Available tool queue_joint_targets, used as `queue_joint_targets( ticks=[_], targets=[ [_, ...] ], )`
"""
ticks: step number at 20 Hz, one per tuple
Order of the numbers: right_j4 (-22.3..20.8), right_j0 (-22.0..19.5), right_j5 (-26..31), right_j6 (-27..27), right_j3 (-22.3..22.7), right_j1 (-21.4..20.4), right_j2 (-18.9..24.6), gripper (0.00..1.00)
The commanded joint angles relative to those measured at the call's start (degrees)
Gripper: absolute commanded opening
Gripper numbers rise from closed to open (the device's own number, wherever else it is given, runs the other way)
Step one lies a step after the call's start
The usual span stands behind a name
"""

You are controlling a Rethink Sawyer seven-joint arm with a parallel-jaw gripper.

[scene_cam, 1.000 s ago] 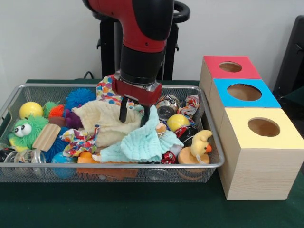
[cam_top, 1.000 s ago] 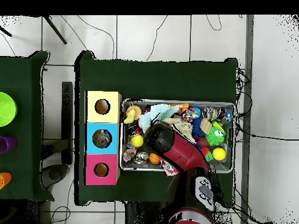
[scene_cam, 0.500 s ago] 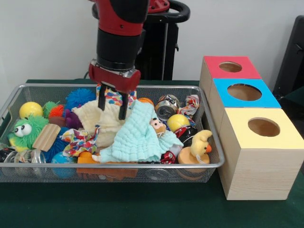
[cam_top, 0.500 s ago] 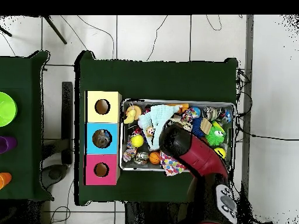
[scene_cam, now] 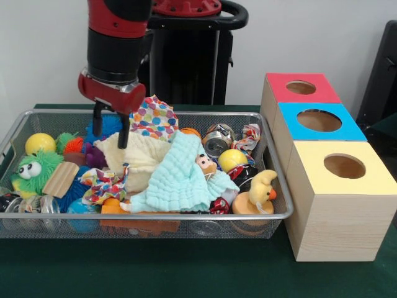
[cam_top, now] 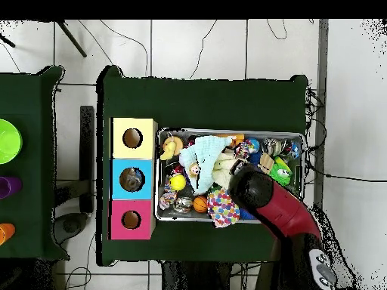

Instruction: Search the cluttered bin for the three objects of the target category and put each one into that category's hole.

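Note:
My gripper [scene_cam: 110,140] hangs open over the back left of the wire bin [scene_cam: 186,218], with nothing between its fingers. It is just above the left edge of a cream cloth [scene_cam: 139,158], in front of a blue fuzzy ball [scene_cam: 107,126]. A polka-dot cloth [scene_cam: 154,118] stands up right beside it. A mint cloth [scene_cam: 180,180] lies draped over the middle of the clutter. In the overhead view the arm [cam_top: 268,208] hides the gripper; the polka-dot cloth [cam_top: 223,208] and mint cloth [cam_top: 198,155] show. Red [scene_cam: 279,84], blue [scene_cam: 350,129] and yellow [scene_cam: 375,177] boxes with round holes stand right of the bin.
The bin also holds a green googly-eyed toy [scene_cam: 34,171], a yellow ball [scene_cam: 40,143], a wooden block [scene_cam: 60,179], crushed cans [scene_cam: 217,139], a colourful knotted cloth [scene_cam: 104,184] and a yellow duck toy [scene_cam: 260,189]. The boxes [cam_top: 119,180] sit close against the bin's side.
The arm has risen and swung left across the bin, away from the mint cloth, which settled in the middle. The polka-dot cloth is now uncovered.

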Motion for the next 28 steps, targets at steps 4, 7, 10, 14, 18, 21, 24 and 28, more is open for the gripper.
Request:
queue_joint_targets(
  ticks=[4,7,10,14,18,21,24,28],
  targets=[
    [-6.3,-3.7,6.4,0.5,-2.0,0.0,8.0,1.0],
    [-6.9,-3.9,6.9,0.7,-2.7,0.1,8.3,1.0],
    [-7.4,-4.2,6.9,0.6,-3.2,0.2,8.7,1.0],
    [-8.1,-4.7,6.4,0.8,-3.5,0.5,9.2,1.0],
    [-8.8,-5.1,7.1,0.7,-4.1,0.5,9.4,1.0],
    [-9.3,-5.6,7.8,0.4,-4.8,0.7,10.0,1.0],
    [-9.8,-5.9,8.1,0.3,-5.6,1.2,10.4,1.0],
    [-10.8,-7.0,7.4,-0.3,-5.9,1.6,11.3,1.0]
  ],
)
